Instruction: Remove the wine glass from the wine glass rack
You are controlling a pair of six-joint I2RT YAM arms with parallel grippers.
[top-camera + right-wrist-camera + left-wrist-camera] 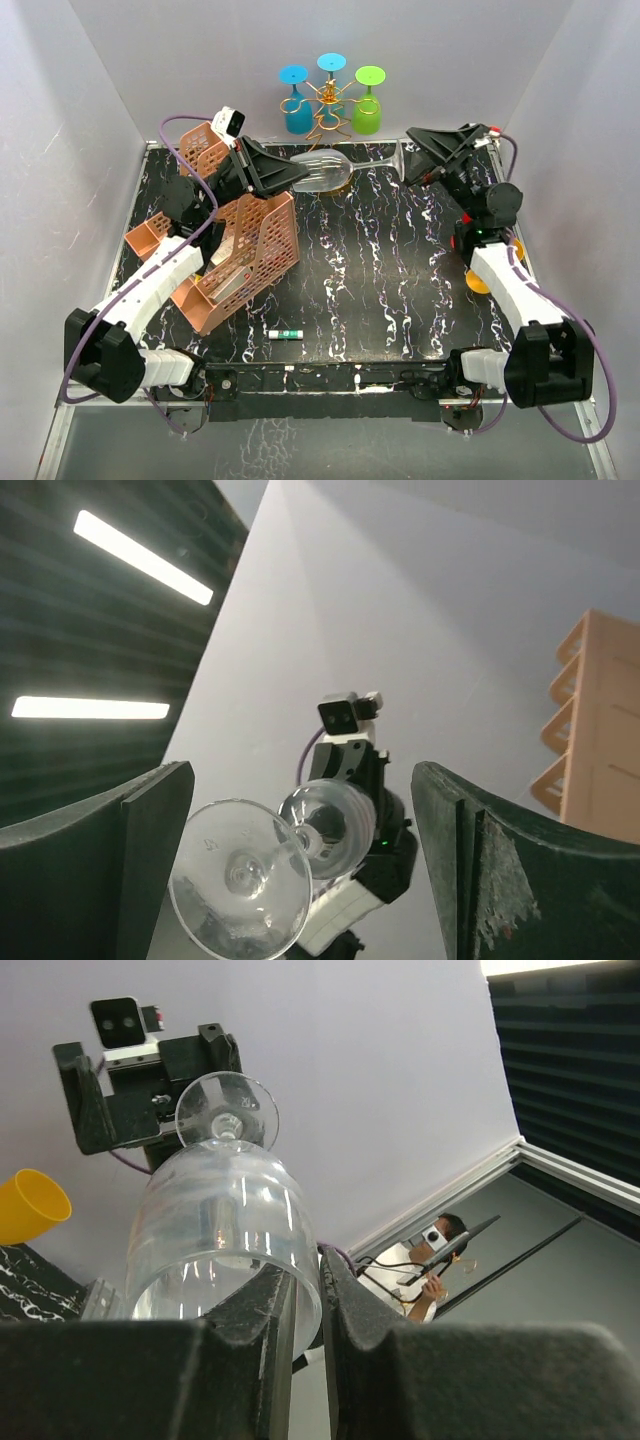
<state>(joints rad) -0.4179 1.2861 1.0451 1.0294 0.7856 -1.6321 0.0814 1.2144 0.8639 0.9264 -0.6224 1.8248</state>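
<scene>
In the top view, the rim of the glass (322, 172) hides inside the left hand (293, 175). Its clear foot is hard to see by the right hand (406, 163). A yellow thing (478, 281) peeks from behind the right arm (505, 270), at the right. The tube (285, 334) on the desk (380, 285) is too small to read. In the right wrist view, the right edge cuts off the basket (600, 730).

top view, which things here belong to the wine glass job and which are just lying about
Job: clear wine glass, held on its side by the left tool; right tool, open at its foot; gold wire rack.
Lying about: pink mesh organizer; yellow cup; small tube; blue glass, teal glass, green glass on the rack.
</scene>
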